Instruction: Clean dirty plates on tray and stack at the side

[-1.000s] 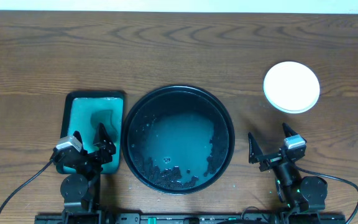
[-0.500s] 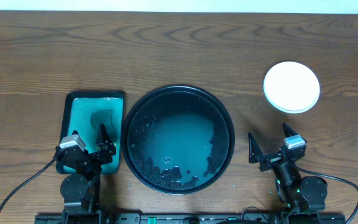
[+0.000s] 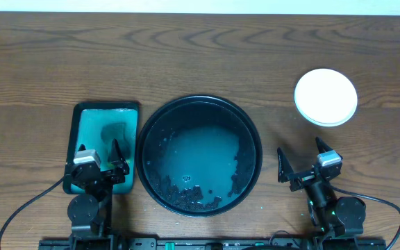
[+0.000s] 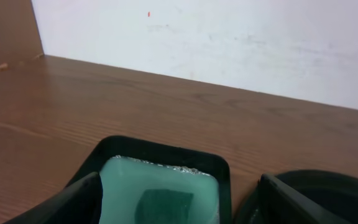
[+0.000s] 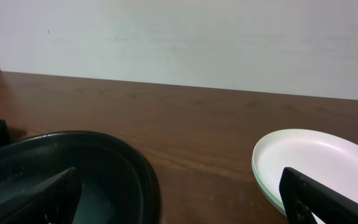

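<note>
Plates [image 3: 326, 96] lie beyond, and the black tray [image 3: 200, 98] between, the two grippers, which sit nearest the front edge of the table [image 3: 186, 55].

Left of the tray, the left gripper [image 3: 98, 147] hangs with its jaws spread wide and nothing between them, over the near end of a rectangular teal-green tray [image 3: 105, 105]. The left wrist view catches only its dark fingers [image 4: 73, 200], cut off at the bottom corners. Right of the tray, the right gripper [image 3: 299, 147] is likewise wide apart and empty, above bare wood. Its fingers [image 5: 42, 199] are also clipped by the frame.

The teal-green tray stands just beside the black tray's left rim and holds pale, milky liquid. A darker squarish patch [image 4: 165, 202] lies in it, half cut off by the frame. What it is cannot be made out.

The black tray carries a thin watery film, with dark specks [image 3: 186, 196] gathered along its near and right inner edge. Their nature is unclear.

Farther out, to the right of the tray and well apart from it, the plates are stacked on the table. Overhead shows only the white top one. The right wrist view shows a mint-green rim under it, partly hidden by a finger, so the stack cannot be counted.

A white wall [image 4: 229, 43] stands behind the table.
</note>
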Robot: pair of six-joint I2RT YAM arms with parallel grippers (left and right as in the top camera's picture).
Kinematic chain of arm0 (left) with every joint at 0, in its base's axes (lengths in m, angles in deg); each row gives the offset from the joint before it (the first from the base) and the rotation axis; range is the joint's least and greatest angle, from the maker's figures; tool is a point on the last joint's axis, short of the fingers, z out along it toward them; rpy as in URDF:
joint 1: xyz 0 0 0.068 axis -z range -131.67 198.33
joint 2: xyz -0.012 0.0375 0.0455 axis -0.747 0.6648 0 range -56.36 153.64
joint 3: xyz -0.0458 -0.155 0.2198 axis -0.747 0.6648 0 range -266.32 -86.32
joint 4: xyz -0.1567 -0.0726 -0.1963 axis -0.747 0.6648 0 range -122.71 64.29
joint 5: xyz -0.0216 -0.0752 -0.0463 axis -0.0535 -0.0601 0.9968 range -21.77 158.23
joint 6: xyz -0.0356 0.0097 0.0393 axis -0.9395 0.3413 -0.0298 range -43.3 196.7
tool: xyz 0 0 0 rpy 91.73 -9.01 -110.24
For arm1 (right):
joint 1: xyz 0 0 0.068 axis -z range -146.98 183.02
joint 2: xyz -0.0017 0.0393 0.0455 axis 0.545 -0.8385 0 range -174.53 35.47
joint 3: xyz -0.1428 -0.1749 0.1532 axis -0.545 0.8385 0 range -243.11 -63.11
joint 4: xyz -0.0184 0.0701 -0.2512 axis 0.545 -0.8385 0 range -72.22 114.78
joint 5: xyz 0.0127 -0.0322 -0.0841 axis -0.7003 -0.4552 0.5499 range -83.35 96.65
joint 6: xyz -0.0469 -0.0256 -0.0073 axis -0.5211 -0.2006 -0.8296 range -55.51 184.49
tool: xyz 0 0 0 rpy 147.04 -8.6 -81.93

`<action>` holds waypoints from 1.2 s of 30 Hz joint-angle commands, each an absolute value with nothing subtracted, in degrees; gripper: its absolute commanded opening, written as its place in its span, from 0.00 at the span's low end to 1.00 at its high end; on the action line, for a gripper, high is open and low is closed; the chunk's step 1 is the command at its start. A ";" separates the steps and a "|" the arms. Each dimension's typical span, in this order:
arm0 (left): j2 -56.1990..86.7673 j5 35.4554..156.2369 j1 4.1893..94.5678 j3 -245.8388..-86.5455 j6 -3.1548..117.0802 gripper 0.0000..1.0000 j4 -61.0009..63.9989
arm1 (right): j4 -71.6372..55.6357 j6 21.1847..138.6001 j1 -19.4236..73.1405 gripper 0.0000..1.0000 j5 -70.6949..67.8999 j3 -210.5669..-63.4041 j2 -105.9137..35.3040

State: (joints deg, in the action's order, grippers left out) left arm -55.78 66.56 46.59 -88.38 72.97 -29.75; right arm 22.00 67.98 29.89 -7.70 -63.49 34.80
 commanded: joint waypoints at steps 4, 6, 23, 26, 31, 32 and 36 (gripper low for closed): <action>-56.29 66.08 46.35 -86.55 79.44 0.80 -28.70 | 21.74 68.70 30.78 0.99 -7.35 -63.43 35.15; -56.29 66.08 46.35 -86.55 79.53 0.79 -28.70 | 21.74 68.70 30.78 0.99 -7.35 -63.43 35.15; -56.29 66.71 46.37 -86.55 80.95 0.79 -28.70 | 21.71 68.70 30.78 0.99 -7.35 -63.43 35.15; -56.29 66.71 46.35 -86.55 80.95 0.80 -28.70 | 21.71 68.70 30.78 0.99 -7.35 -63.43 35.15; -56.26 66.71 46.37 -86.55 80.95 0.79 -28.70 | 21.71 68.72 30.78 0.99 -7.35 -63.43 35.15; -56.26 66.71 46.35 -86.55 80.95 0.80 -28.70 | 21.74 68.70 30.78 0.99 -7.35 -63.43 35.15; -56.13 66.71 46.35 -86.55 80.95 0.79 -28.70 | 21.74 68.72 30.78 0.99 -7.35 -63.43 35.15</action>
State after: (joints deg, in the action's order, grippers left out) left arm -55.78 66.58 46.59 -88.38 79.99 -29.75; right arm 22.00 67.96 29.89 -7.70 -63.49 34.80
